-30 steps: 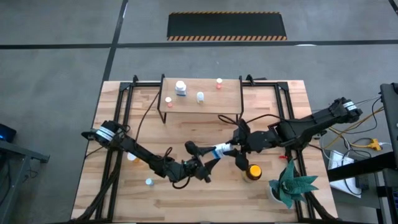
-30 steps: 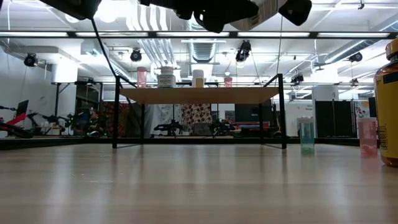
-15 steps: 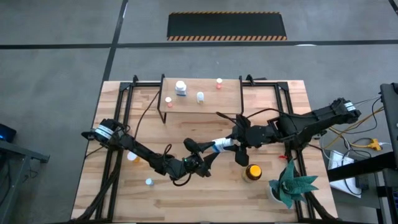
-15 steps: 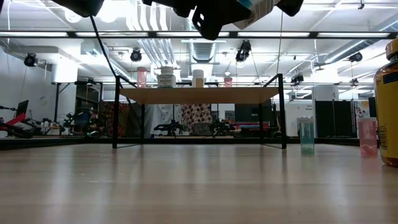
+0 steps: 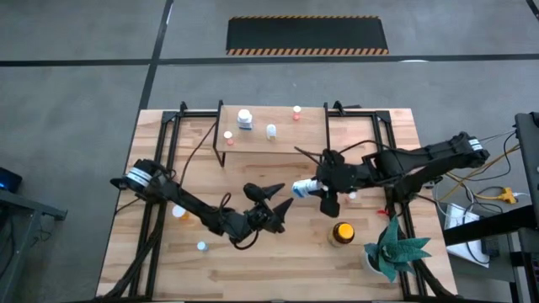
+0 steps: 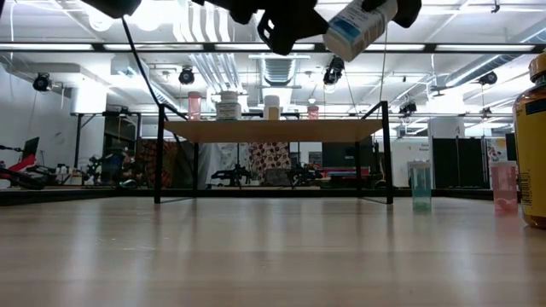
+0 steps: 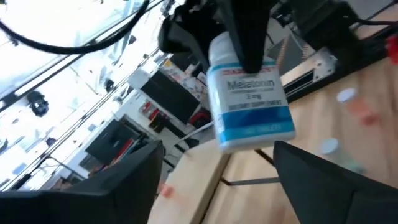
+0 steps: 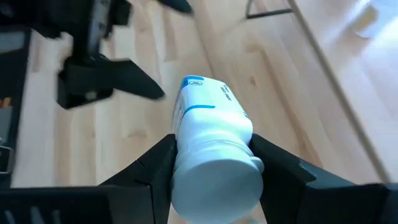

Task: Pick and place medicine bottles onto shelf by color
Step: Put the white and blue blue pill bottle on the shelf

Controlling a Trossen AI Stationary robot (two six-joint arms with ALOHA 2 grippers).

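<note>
Handover complete: the left gripper point(image 5: 268, 204) has spread its fingers and released the white, blue-labelled medicine bottle point(image 5: 302, 187). The right gripper point(image 5: 322, 187) alone clamps it near the cap, free to carry it to the light-wood shelf point(image 5: 278, 141).

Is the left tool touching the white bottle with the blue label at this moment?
Apart. In the high view the left tool stands open, with bare table between it and the white bottle, which the right tool holds.

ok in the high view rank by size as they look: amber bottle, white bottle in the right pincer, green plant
1. green plant
2. amber bottle
3. white bottle held in the right pincer; it hangs above the table, nearer the camera, so second and third are unsure.
</note>
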